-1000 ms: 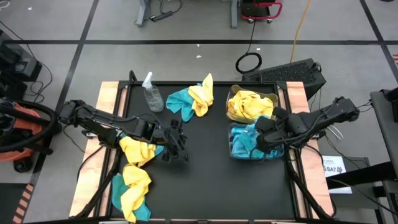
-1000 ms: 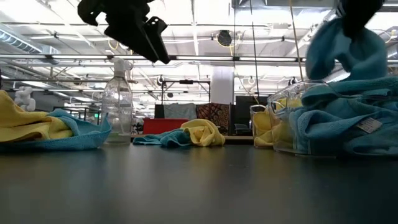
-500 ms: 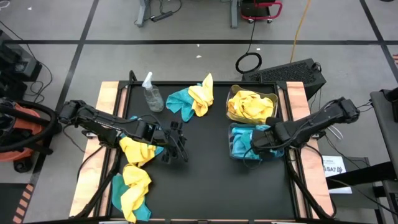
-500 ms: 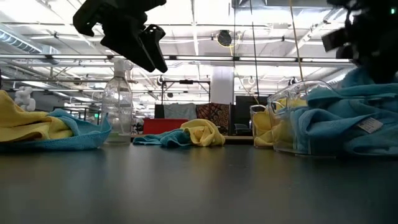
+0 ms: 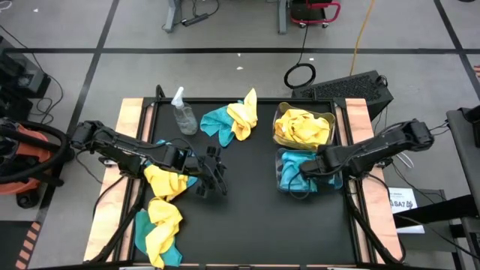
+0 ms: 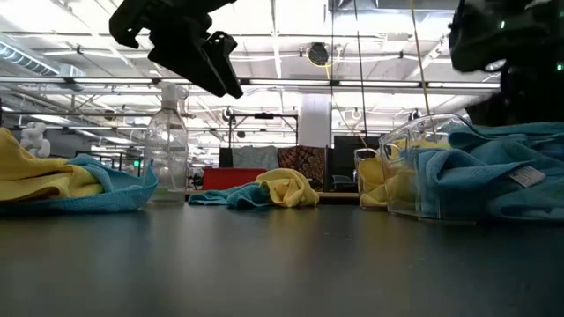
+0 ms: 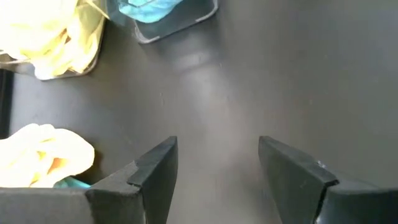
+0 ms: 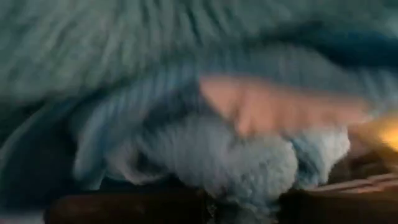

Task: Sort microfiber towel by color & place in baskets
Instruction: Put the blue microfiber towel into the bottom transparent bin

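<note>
1. Two heaps of fuzzy yellow and teal microfiber towels (image 5: 163,210) lie on the dark surface (image 5: 247,217) at left; a third (image 5: 232,120) sits mid-back, beside the clear spray bottle (image 5: 182,112).
2. Left claw (image 5: 216,174) hangs above the surface, fingers released and empty.
3. Right claw (image 5: 309,169) is down in the clear plastic basket of teal towels (image 5: 300,176); grip state can't be told. Clear basket of yellow towels (image 5: 302,126) sits just behind.

— Right gripper (image 5: 309,169) fingers?
— Not discernible; buried among teal towels (image 8: 205,155), the wrist view blurred.
— Teal basket (image 6: 414,189)?
— Cut off at the low view's edge.
</note>
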Robot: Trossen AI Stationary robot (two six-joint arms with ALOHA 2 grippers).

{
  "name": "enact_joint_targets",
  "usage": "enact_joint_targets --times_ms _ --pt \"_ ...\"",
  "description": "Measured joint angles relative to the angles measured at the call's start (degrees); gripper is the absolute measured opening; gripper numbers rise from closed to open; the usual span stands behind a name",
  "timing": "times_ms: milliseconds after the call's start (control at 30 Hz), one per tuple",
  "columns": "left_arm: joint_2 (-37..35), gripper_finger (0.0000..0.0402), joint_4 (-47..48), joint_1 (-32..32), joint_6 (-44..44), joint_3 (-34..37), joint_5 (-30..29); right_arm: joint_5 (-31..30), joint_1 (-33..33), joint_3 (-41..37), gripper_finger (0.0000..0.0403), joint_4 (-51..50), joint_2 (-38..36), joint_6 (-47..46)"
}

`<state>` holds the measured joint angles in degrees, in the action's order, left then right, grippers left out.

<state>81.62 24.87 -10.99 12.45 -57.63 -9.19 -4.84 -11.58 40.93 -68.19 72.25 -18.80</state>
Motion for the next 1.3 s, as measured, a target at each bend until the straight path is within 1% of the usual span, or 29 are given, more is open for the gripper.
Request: enact_joint_targets --times_ms 133,433,633,733,833,933,1133,1233,1300 --pt "0.0 0.0228 -0.55 0.01 0.53 0.0 -0.02 3.38 2.05 -2.2 0.0017 3.76 2.62 0.22" --pt "0.0 0.0228 -0.47 0.1 1.36 0.0 -0.02 6.1 4.97 -1.93 0.0021 5.27 9.06 1.17" --pt "0.0 0.0228 -0.23 0.1 0.92 0.0 -0.02 7.8 5.69 -1.97 0.0022 5.74 9.7 2.42" --pt "0.0 0.0228 -0.22 0.1 0.9 -0.02 -0.02 7.78 5.67 -1.87 0.0031 5.48 9.15 2.14" --pt "0.0 0.0228 -0.07 0.1 0.87 -0.02 -0.02 7.51 5.63 -0.44 0.0058 3.34 8.85 1.17" --pt "0.0 0.0228 0.12 0.1 0.85 -0.02 -0.02 7.3 5.63 1.83 0.0101 -0.55 8.73 -0.55" --pt "0.0 0.0228 0.17 0.1 0.77 -0.02 -0.02 7.62 5.58 9.42 0.0196 -5.96 7.24 -1.76" --pt "0.0 0.0228 0.37 0.1 0.25 -0.04 -0.02 7.69 5.58 13.76 0.0232 -7.18 6.06 -1.73" --pt "0.0 0.0228 0.83 0.1 -0.03 -0.07 -0.02 7.69 5.52 16.61 0.0248 -7.8 5.12 -1.73"
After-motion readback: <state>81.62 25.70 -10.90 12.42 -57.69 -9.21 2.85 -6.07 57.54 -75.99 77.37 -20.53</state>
